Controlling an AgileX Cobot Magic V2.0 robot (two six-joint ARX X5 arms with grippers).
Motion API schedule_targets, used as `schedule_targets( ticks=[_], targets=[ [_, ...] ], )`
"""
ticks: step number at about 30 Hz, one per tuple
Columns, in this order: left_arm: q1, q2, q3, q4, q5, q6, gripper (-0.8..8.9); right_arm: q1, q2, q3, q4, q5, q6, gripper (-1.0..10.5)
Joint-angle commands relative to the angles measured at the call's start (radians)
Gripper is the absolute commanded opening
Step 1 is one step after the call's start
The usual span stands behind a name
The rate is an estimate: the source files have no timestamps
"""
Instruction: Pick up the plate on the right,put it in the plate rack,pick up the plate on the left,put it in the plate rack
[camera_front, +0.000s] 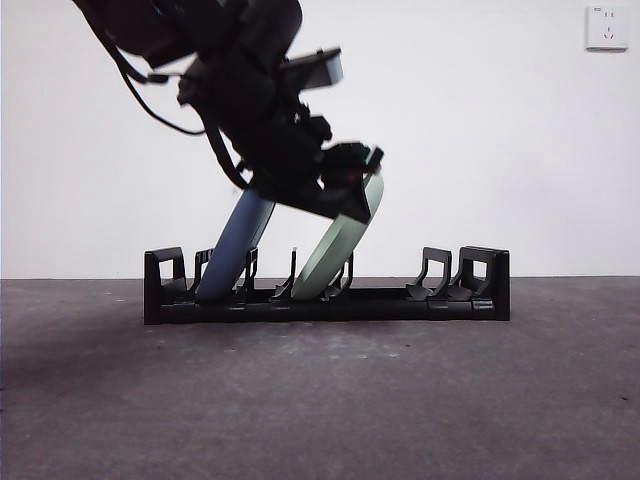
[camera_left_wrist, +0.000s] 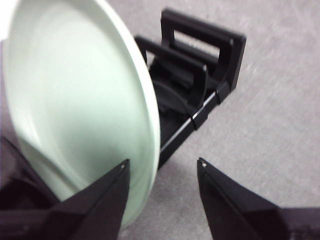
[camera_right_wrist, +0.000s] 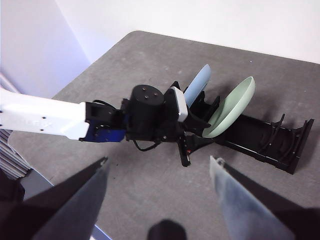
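The left tool (camera_front: 362, 190) is low over the plate rack (camera_front: 326, 285), right at the top rim of the green plate (camera_front: 338, 250). From the left wrist cam, the tool's two black jaws are spread apart. One jaw is at the green plate's (camera_left_wrist: 75, 100) rim & looks like it touches it. The other jaw is off to the side over bare table (camera_left_wrist: 280, 100), w/ nothing between it & the plate. So the left tool is open, not gripping the plate.

The green plate sits in the rack, bottom edge down between the prongs near the middle. It leans, w/ its top tipped toward the tool. The blue plate (camera_front: 236, 245) is on the far side of the green plate from the open jaw, in a slot near that end of the rack. It leans the same way. The 2 plates are apart, not touching. The rack slots beyond the open jaw, by the blocky end (camera_left_wrist: 210, 55), hold no plate.

The right tool (camera_right_wrist: 160, 200) is high up & well away from the rack, looking down on it all. Its jaws are wide apart w/ nothing in them. Below it are the left arm (camera_right_wrist: 45, 120), both plates (camera_right_wrist: 232, 107) & the rack (camera_right_wrist: 265, 140) on the gray table (camera_right_wrist: 150, 60). A white wall socket (camera_front: 606, 27) is up on the wall behind.
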Motion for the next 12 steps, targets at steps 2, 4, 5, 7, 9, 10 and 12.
schedule_targets(
  ticks=[2, 4, 5, 7, 9, 10, 12],
  targets=[
    [-0.005, -0.063, -0.005, -0.055, 0.018, -0.014, 2.30, 0.002, -0.002, -0.004, -0.023, -0.002, -0.007, 3.5],
    [-0.012, -0.105, -0.005, -0.100, 0.035, -0.014, 2.30, 0.002, 0.000, -0.004, -0.023, -0.001, -0.008, 3.5],
    [-0.016, -0.129, -0.005, -0.125, 0.048, -0.014, 2.30, 0.002, 0.003, -0.004, -0.023, -0.002, -0.008, 3.5],
    [-0.024, -0.186, -0.005, -0.182, 0.060, -0.014, 2.30, 0.002, 0.006, -0.004, -0.023, 0.003, -0.010, 3.5],
    [-0.034, -0.246, -0.005, -0.249, 0.076, -0.022, 2.30, 0.002, 0.014, -0.005, -0.023, 0.011, -0.013, 3.5],
    [-0.039, -0.283, -0.005, -0.294, 0.080, -0.029, 2.30, 0.002, 0.018, -0.005, -0.023, 0.018, -0.015, 3.5],
    [-0.047, -0.354, -0.005, -0.383, 0.096, -0.037, 2.29, 0.002, 0.025, -0.013, -0.023, 0.021, -0.021, 3.5]
  ],
)
